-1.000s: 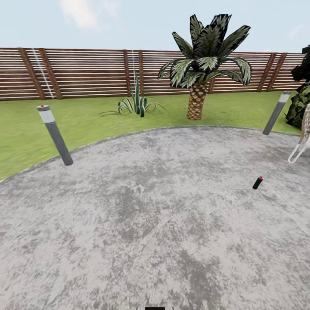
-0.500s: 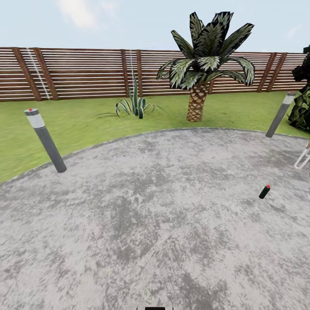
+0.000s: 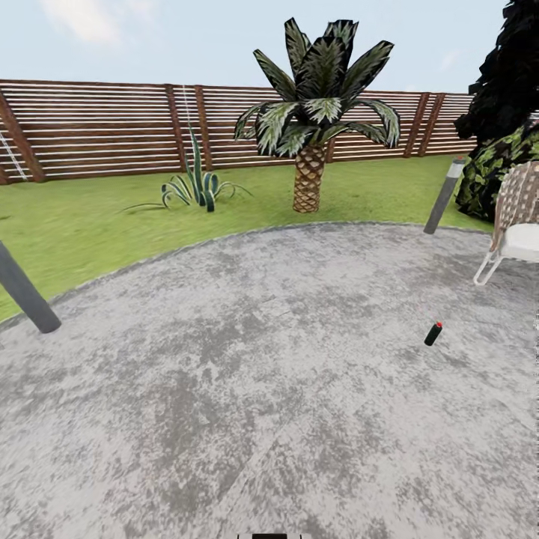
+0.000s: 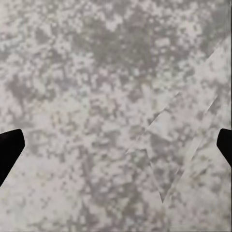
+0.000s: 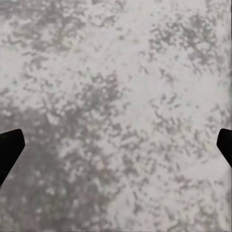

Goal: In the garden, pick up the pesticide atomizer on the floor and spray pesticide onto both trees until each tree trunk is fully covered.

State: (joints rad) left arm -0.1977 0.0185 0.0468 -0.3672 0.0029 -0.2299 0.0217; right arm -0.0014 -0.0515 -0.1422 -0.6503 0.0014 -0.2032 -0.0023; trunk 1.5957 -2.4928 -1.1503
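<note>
Zero steps of the real job look done so far, judging by how things lie. The pesticide atomizer, a small dark can with a red cap, lies tilted on the grey paved floor at about 4 o'clock from the middle of the head view, with nothing gripping it. So picking it up and spraying both trunks are all left to do, I'd say.

The left end effector is spread wide, its two dark fingertips at opposite edges of the wrist view with bare paving between them. Same deal for the right end effector: wide apart, holding nothing, just mottled floor underneath.

The garden lawn runs behind the paving at 12 o'clock, backed by the slatted wooden fence. A short palm with a scaly trunk stands there, so likely one of the target trees as far as I can tell. A white chair sits at 2 o'clock.

No containers anywhere apart from the atomizer itself, and I can't tell what's in it.
</note>
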